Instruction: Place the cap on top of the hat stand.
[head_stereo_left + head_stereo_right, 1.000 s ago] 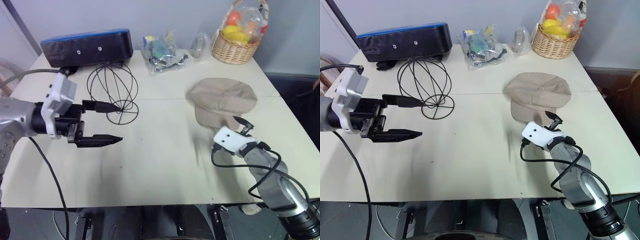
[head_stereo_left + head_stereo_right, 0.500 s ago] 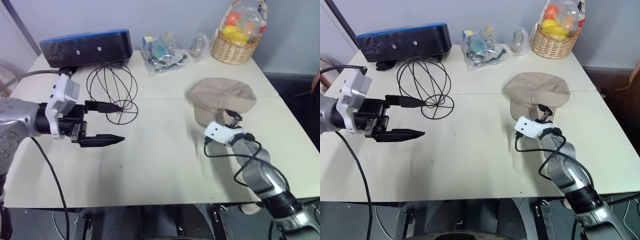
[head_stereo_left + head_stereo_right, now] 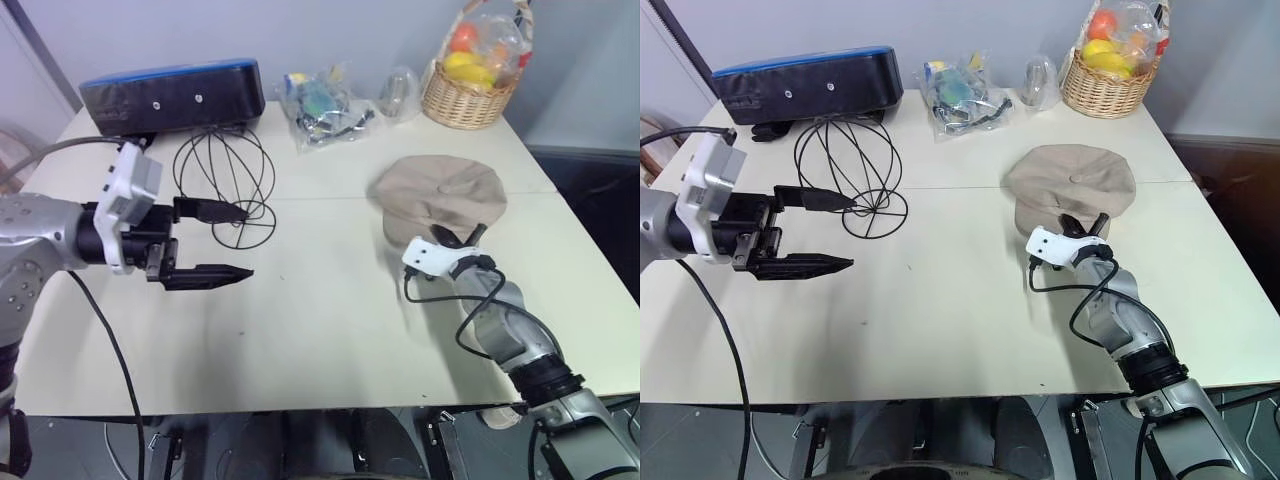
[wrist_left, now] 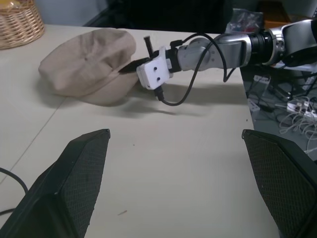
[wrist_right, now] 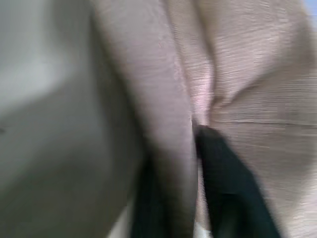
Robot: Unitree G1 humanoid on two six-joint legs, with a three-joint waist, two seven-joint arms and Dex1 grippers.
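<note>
Cream table [image 3: 330, 330], grey wall [image 3: 330, 30] behind

Left black two-fingered gripper [image 3: 222, 242] held level above the table's left side, fingers wide apart. Right black two-fingered gripper [image 3: 1083, 224] pinched closed on soft beige fabric cap [image 3: 1072, 181] brim.

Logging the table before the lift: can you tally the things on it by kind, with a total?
Caps: 1, the cap
Wire stands: 1, the hat stand
Cases: 1, black and blue case
Baskets: 1, wicker basket holding fruit
Plastic bags: 1, clear bag of small items
Clear rounded items: 1, clear item, kind unclear
Total: 6
</note>
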